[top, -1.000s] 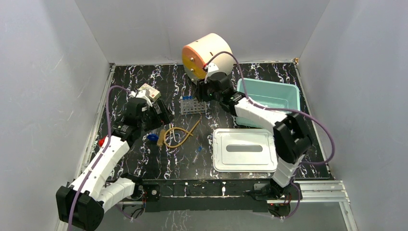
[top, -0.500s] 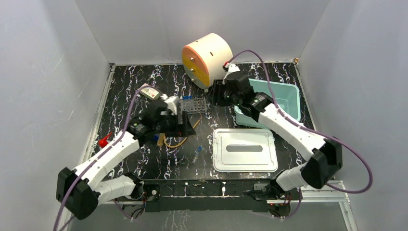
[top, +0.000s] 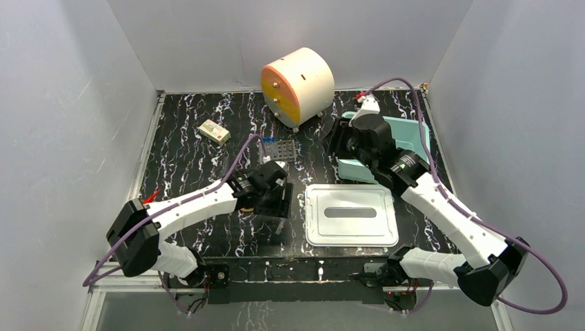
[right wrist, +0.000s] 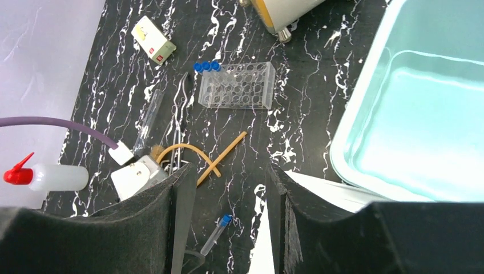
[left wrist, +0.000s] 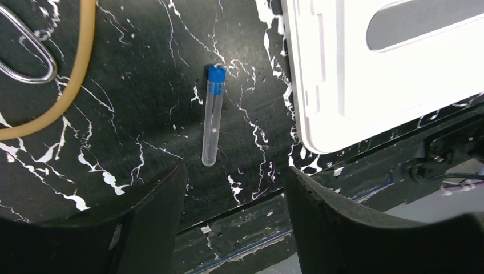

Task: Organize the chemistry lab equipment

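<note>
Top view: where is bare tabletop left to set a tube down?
Bare: the far-left corner between the small box and the cabinet. Crowded: between rack and white lid, where the left gripper hangs over a tube.

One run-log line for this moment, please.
left gripper: open, over loose tube on table | right gripper: open, empty, near tub | rack: blue-capped tubes at one end

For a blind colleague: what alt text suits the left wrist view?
A clear blue-capped tube lies on the black marbled table just ahead of the open left tool, tan tubing at left, white lid at right.
</note>
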`<act>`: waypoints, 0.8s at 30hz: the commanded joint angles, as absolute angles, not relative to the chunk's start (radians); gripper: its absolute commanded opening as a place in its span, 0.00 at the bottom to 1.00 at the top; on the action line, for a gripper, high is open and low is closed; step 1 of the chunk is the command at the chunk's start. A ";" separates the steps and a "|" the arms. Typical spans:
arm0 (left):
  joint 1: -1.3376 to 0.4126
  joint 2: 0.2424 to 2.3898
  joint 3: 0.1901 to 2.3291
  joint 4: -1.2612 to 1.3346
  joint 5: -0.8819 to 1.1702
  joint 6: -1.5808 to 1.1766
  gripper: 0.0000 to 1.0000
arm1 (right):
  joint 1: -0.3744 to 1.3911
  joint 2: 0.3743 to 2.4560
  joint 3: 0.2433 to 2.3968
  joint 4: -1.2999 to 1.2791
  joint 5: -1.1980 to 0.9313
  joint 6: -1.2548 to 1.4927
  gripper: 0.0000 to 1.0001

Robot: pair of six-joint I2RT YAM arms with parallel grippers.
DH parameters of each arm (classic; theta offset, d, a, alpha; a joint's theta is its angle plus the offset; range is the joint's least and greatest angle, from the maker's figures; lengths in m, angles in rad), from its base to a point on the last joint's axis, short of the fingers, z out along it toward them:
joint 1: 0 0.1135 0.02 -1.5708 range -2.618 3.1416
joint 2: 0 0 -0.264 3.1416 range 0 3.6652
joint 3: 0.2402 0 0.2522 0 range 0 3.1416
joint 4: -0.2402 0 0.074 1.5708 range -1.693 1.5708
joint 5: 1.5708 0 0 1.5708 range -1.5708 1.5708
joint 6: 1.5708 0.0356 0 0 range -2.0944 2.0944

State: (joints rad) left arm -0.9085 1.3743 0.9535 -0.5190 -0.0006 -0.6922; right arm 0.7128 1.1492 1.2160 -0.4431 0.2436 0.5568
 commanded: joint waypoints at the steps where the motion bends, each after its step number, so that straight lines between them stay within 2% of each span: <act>1: -0.953 1.412 0.948 -0.575 -0.030 -0.705 0.63 | 0.709 1.078 1.171 -0.397 0.297 0.585 0.56; 6: -0.969 1.477 0.959 -0.582 -0.032 -0.680 0.57 | 0.709 1.069 1.145 -0.382 0.278 0.583 0.56; 11: -0.975 1.567 0.966 -0.588 -0.005 -0.672 0.38 | 0.710 1.064 1.130 -0.378 0.288 0.581 0.56; 24: -0.983 1.675 1.021 -0.607 0.000 -0.617 0.35 | 0.710 1.075 1.103 -0.362 0.289 0.586 0.57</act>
State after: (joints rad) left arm -0.9764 1.6489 0.9768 -0.5720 -0.0109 -0.6498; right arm 0.7128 1.0840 1.0973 -0.4152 0.2638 0.5777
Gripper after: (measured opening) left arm 0.352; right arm 0.568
